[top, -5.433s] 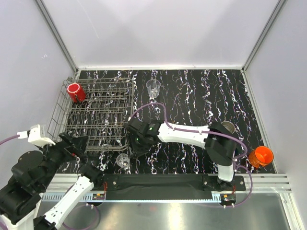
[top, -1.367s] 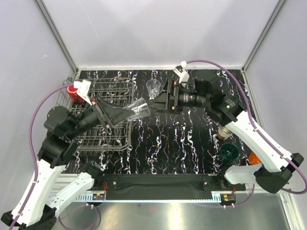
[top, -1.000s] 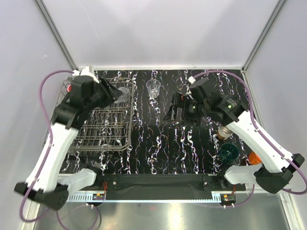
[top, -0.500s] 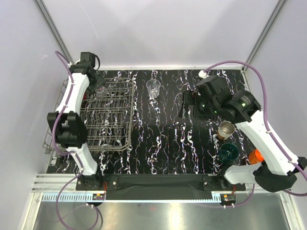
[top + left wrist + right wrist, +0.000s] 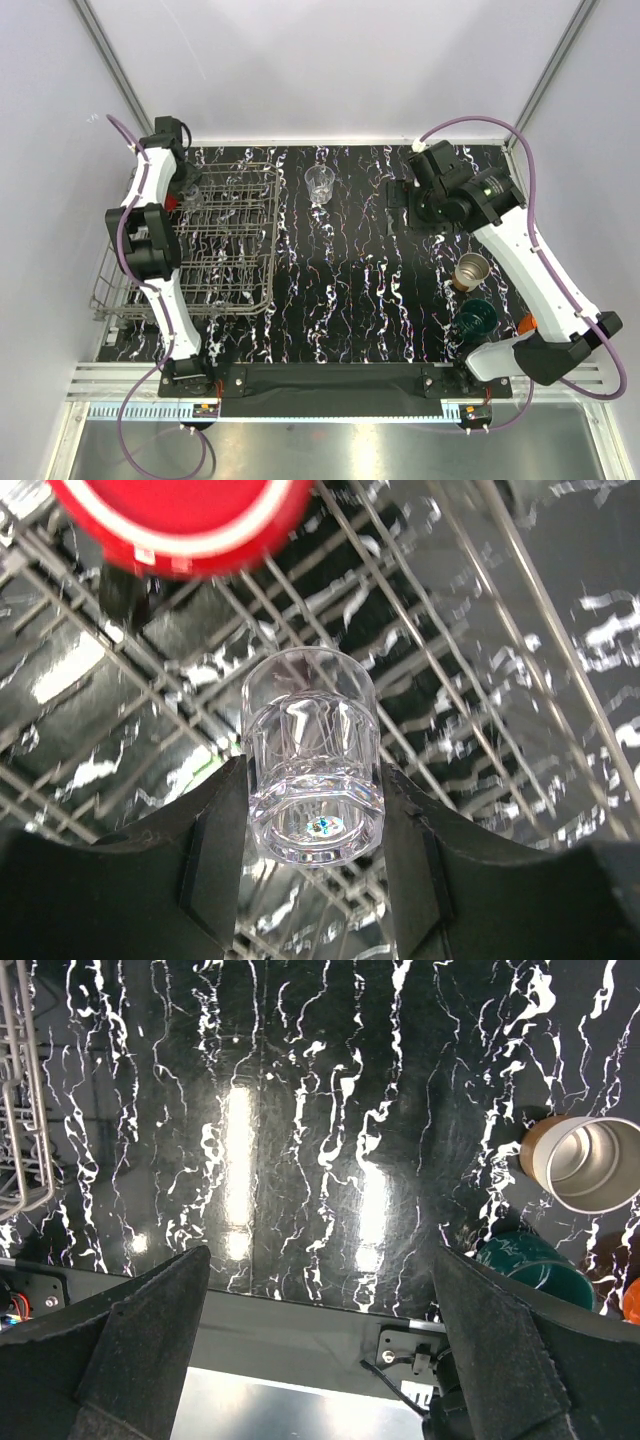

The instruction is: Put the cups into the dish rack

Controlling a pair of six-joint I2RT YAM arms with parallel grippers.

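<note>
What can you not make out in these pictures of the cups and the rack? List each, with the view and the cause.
Red cup: left wrist view, blurred and cut off by the top edge; top view, mostly behind the left arm.
Orange cup: top view, mostly behind the right arm; right wrist view, cut off by the right edge.
Clear cup in the left pincer: whether it touches the rack, no view shows.
</note>
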